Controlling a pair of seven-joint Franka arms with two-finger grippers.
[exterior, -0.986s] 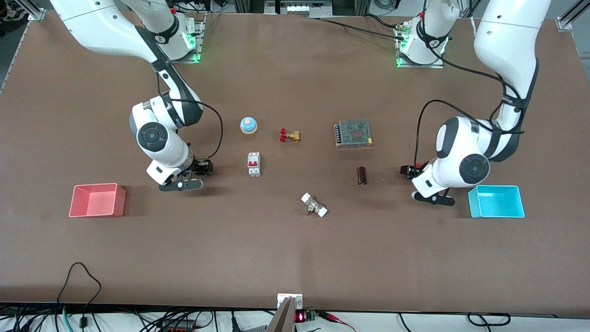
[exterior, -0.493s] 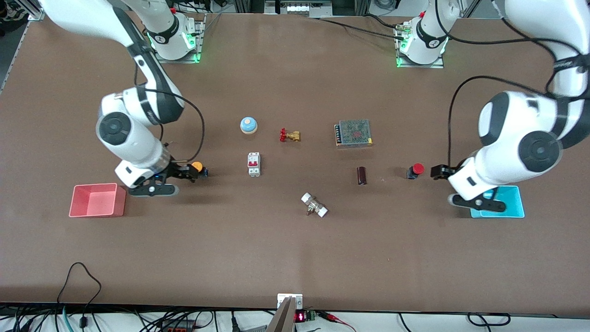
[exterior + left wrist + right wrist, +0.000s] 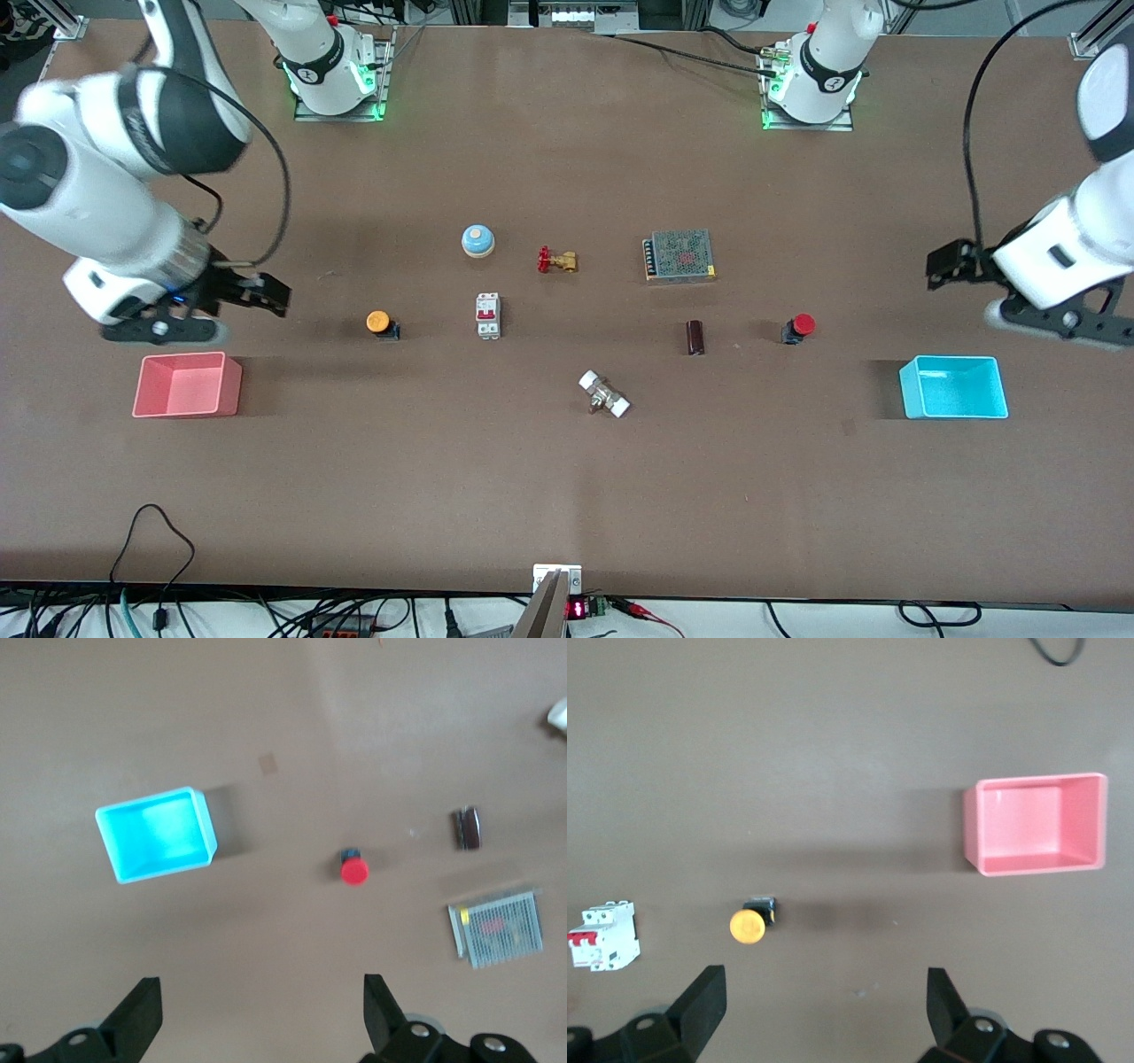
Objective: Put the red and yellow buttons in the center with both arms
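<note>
Two trays sit on the table (image 3: 532, 496): the pink tray (image 3: 187, 385) just under the right gripper (image 3: 252, 297), the cyan tray (image 3: 954, 387) below the left gripper (image 3: 948, 266). Both grippers are released, holding nothing. One yellow button (image 3: 379, 322) and one red button (image 3: 800, 326) rest between the grippers.

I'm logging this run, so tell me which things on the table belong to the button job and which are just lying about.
Job: red button, yellow button, left claw and right claw, both open.

Lying about: pink tray, cyan tray, blue dome, brass valve, circuit breaker, power supply.
</note>
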